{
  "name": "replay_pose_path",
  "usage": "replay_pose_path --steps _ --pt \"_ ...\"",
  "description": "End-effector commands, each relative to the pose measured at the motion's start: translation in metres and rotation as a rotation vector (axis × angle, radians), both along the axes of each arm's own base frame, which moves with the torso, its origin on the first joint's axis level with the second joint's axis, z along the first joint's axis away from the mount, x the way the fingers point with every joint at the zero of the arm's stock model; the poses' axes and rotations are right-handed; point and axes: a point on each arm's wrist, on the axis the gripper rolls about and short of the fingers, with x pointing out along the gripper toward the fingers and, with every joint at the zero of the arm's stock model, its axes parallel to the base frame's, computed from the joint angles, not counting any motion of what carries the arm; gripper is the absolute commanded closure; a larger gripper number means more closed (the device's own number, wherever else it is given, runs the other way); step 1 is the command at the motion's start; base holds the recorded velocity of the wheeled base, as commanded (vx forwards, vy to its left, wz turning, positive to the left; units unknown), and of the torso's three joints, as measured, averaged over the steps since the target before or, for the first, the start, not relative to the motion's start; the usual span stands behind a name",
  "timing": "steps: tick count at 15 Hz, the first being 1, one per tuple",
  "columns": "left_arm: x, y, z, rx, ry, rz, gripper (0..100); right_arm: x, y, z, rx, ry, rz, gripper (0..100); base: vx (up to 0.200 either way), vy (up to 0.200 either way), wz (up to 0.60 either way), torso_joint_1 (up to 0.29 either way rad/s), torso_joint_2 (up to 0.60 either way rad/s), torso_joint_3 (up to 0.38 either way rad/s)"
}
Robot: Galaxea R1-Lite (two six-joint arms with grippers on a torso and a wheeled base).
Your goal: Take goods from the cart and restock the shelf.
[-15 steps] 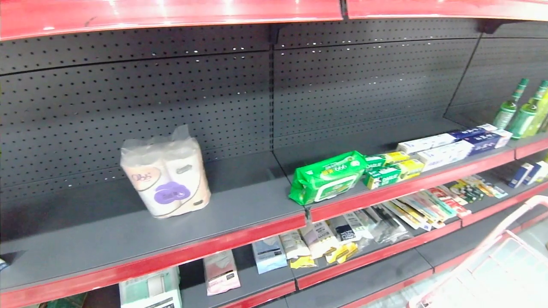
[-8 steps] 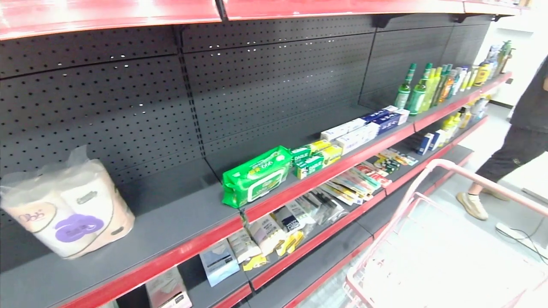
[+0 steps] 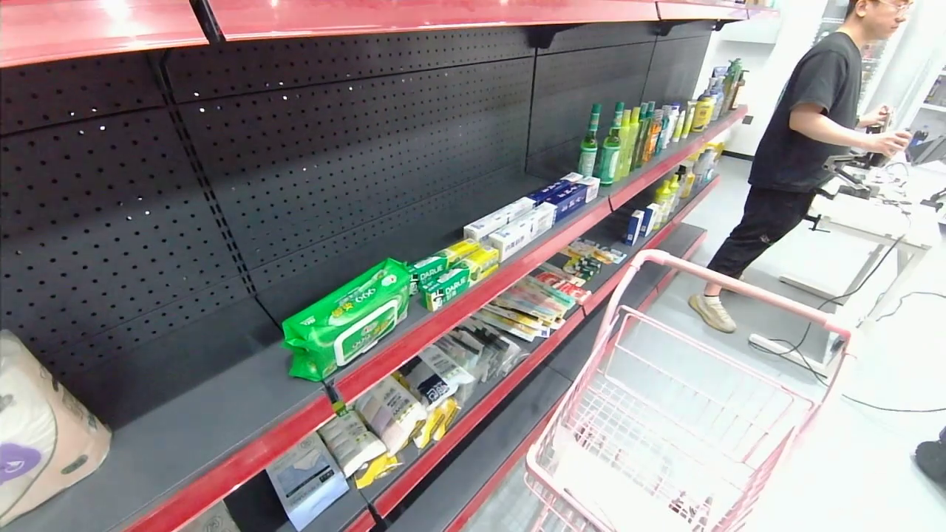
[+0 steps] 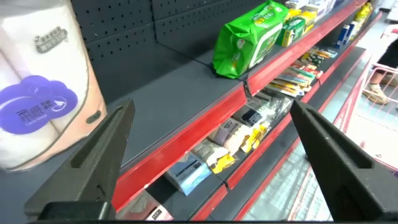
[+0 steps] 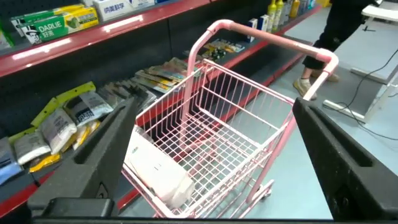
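Observation:
A pink wire cart (image 3: 687,414) stands in the aisle to the right of the shelf (image 3: 414,340); in the right wrist view the cart (image 5: 217,149) holds a white pack (image 5: 158,174) lying on its floor. My right gripper (image 5: 214,158) hangs open above and in front of the cart. On the middle shelf board sit a toilet-paper pack (image 3: 37,436), a green wipes pack (image 3: 344,321) and green boxes (image 3: 451,273). My left gripper (image 4: 208,158) is open in front of the shelf edge (image 4: 186,146), near the toilet-paper pack (image 4: 43,81), holding nothing.
White and blue boxes (image 3: 528,214) and green bottles (image 3: 617,144) fill the shelf farther right. Small packets (image 3: 414,399) lie on the lower board. A wide bare stretch of board lies between the toilet paper and the wipes. A desk (image 3: 872,222) with cables stands behind the cart.
The head camera has swung right: the shelf goods slide left in the picture, and the cart and the aisle come into view.

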Motion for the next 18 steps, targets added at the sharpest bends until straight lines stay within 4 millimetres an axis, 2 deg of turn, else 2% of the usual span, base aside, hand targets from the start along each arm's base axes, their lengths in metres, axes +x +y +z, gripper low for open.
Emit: replay_pose_path --steps 1,4,5,7,8,9,11,13,14,16,18 --pt "0.000 0.000 0.000 0.000 0.000 0.001 0 0.000 0.000 0.000 -0.003 0.000 0.002 0 0.000 0.000 0.00 0.000 0.00 0.000" --pt "0.000 0.000 0.000 -0.002 0.001 0.001 0 0.000 0.000 0.002 -0.011 -0.004 0.022 0 0.000 0.000 0.00 0.000 0.00 0.000" --pt "0.000 0.000 0.000 -0.002 0.001 0.001 0 0.000 0.001 0.053 0.009 -0.038 0.098 0 0.000 0.000 0.00 0.000 0.00 0.000" --pt "0.000 0.000 0.000 -0.002 0.001 0.002 0 0.036 0.003 0.142 0.149 0.014 0.132 0 0.000 0.000 0.00 0.000 0.00 0.000" --pt "0.000 0.000 0.000 -0.002 0.001 0.001 0 0.070 0.003 0.162 0.012 0.086 0.109 0 0.000 0.000 0.00 0.000 0.00 0.000" --pt "0.000 0.000 0.000 -0.002 0.001 0.001 0 0.090 0.001 0.155 -0.083 0.177 0.030 0 0.000 0.000 0.00 0.000 0.00 0.000" --pt "0.000 0.000 0.000 -0.002 0.001 0.001 0 0.156 -0.003 0.134 -0.076 0.433 -0.013 0 0.000 0.000 0.00 0.000 0.00 0.000" --pt "0.000 0.000 0.000 -0.002 0.001 0.001 0 0.209 0.005 0.083 -0.082 0.737 0.068 0 0.000 0.000 0.00 0.000 0.00 0.000" --pt "0.000 0.000 0.000 -0.005 0.002 0.002 0 0.225 0.016 0.066 -0.105 0.817 0.143 0 0.000 0.000 0.00 0.000 0.00 0.000" --pt "0.000 0.000 0.000 -0.003 0.002 0.001 0 0.264 0.056 0.034 -0.171 0.929 0.307 0 0.000 0.000 0.00 0.000 0.00 0.000" --pt "0.000 0.000 0.000 -0.003 0.002 0.001 0 0.288 0.089 -0.004 -0.207 0.937 0.412 0 0.000 0.000 0.00 0.000 0.00 0.000"
